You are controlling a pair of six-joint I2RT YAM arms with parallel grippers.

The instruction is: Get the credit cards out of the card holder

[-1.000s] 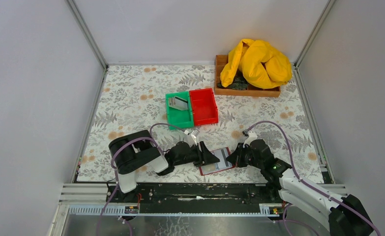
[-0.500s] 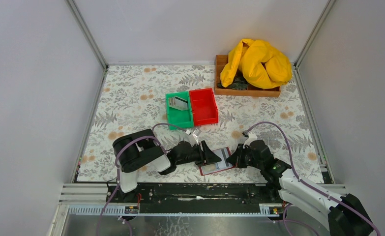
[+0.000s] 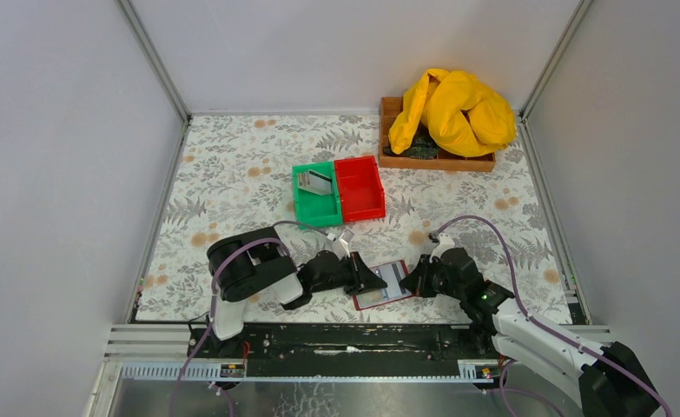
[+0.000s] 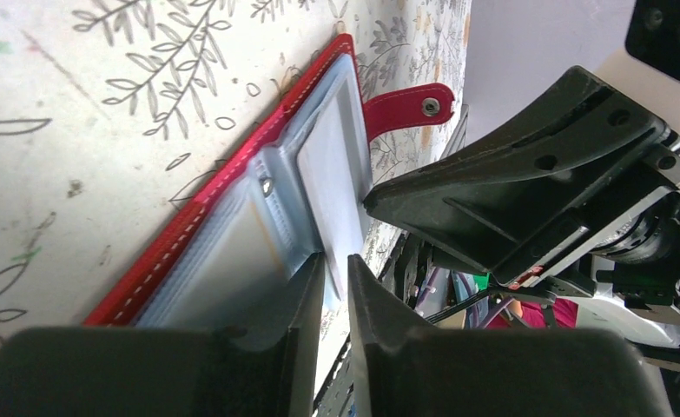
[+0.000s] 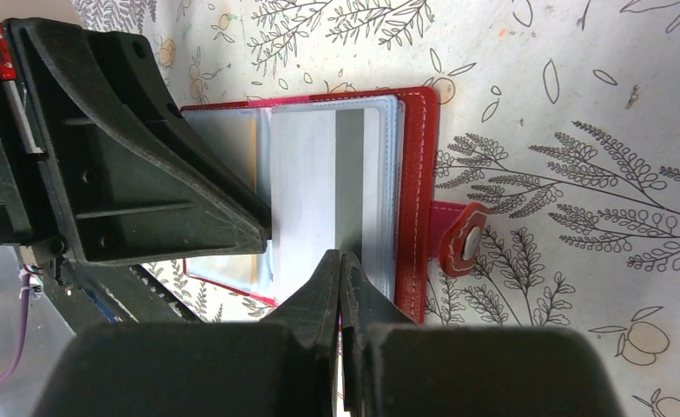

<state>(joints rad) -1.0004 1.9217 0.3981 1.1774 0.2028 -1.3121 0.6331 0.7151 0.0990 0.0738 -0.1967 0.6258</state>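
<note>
At the six o'clock edge of the counter the card holder lies open, left hand at its nine o'clock, right hand at its three. Right hand is closed to a point, tips on the sleeves, seemingly pinning them. Left hand is narrow, the corner of a pale card between its jaws; whether it truly pinches, I cannot tell. Best to catch the card alone, not its plastic sleeve, and draw it flat toward nine o'clock.

Card holder partly, seemingly, under left gripper
</note>
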